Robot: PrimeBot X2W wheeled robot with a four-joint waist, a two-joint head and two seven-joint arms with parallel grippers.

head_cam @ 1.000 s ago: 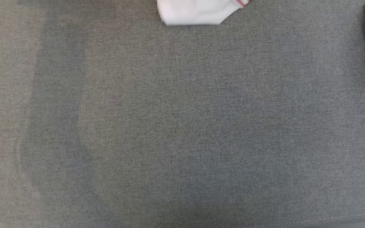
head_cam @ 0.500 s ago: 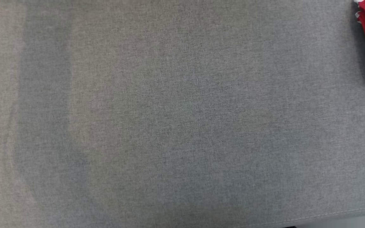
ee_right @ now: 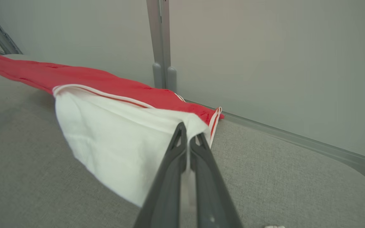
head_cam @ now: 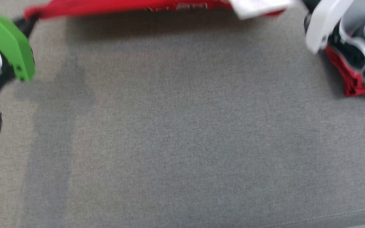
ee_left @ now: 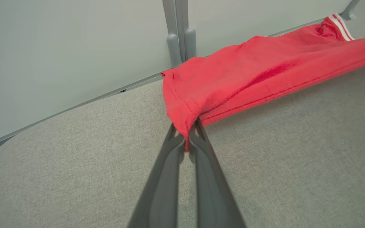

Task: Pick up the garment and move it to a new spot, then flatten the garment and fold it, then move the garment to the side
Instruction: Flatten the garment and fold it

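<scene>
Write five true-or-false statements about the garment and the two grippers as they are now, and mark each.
1. The left gripper is shut on a red corner of the garment. True.
2. The right gripper is open and holds nothing. False: it is shut on the garment's white part.
3. The garment lies folded flat. False: it hangs stretched between both grippers.
4. The surface beneath is grey fabric. True.
5. The garment is red all over. False: one part is white, with striped trim.
</scene>
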